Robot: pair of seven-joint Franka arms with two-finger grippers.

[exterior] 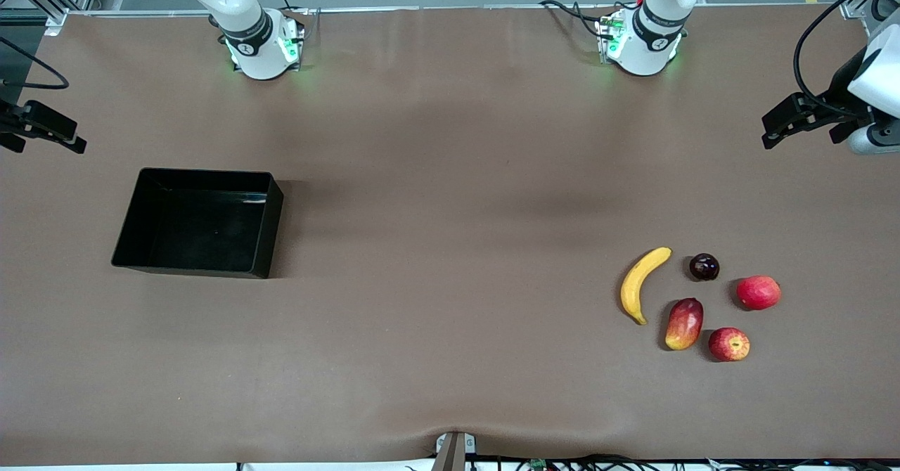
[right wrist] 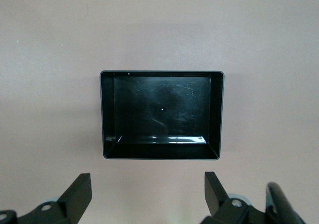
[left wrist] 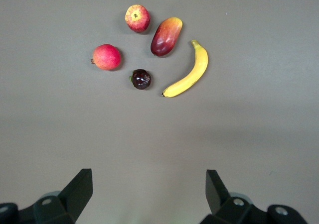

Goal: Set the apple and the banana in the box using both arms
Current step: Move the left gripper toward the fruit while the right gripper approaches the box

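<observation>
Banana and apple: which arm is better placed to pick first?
Left. Its open tool looks down on the banana and apple at its end; the right tool, also open, hangs over the box.

yellow banana, red apple streaked yellow, glossy black box, brown table.

A: Where are the 2 arms?
B: Both wait, raised over the table ends. The left gripper hangs above its end, fingers spread wide.
A: And the other?
B: The right gripper likewise, gaping, nothing held.
</observation>
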